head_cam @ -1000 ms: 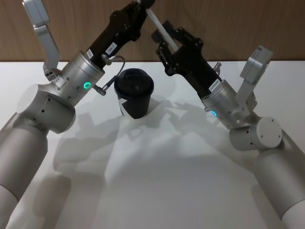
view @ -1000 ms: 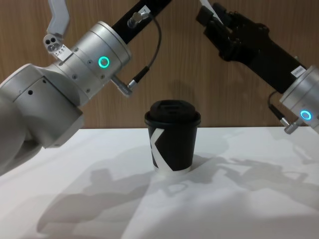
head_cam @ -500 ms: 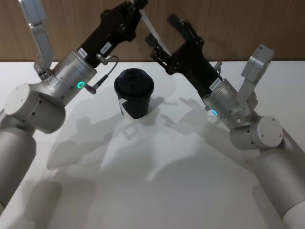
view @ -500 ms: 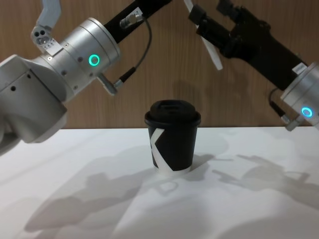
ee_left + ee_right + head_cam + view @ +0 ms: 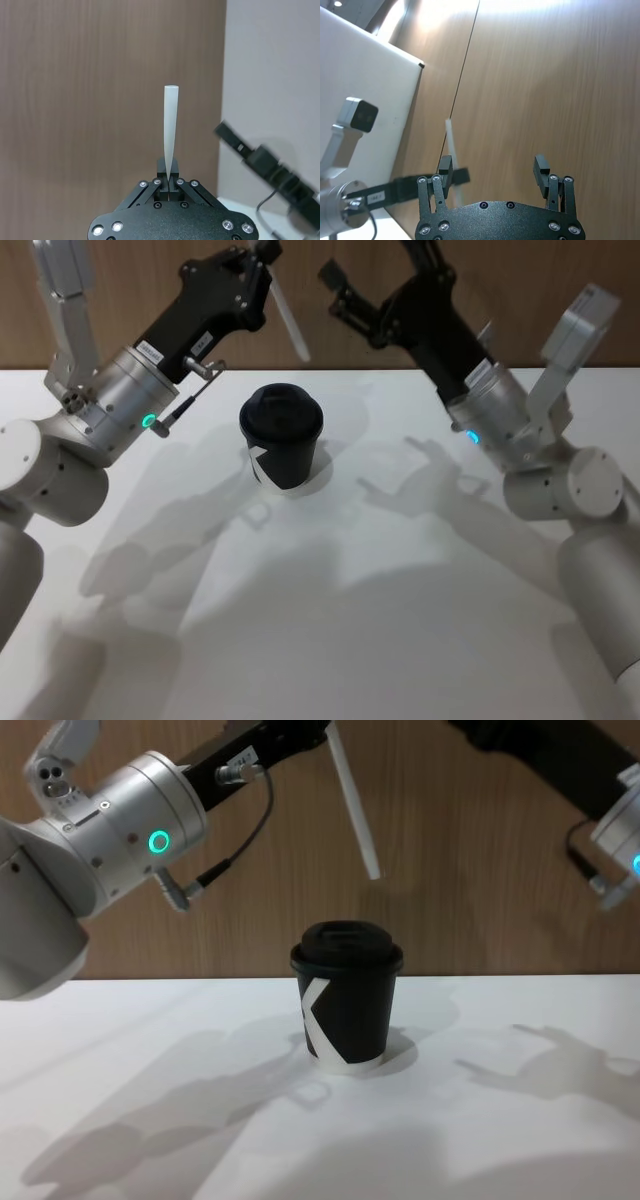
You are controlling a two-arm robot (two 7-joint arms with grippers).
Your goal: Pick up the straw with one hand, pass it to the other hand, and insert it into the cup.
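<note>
One straw (image 5: 288,320) pinched in left hand (image 5: 169,176), slanting down above cup (image 5: 281,435); right hand (image 5: 492,166) spread wide, apart.

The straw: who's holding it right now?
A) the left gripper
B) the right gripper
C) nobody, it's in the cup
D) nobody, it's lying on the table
A: the left gripper is shut on one end of the straw, which hangs in the air above the cup, while the right gripper is open with nothing in it.
</note>
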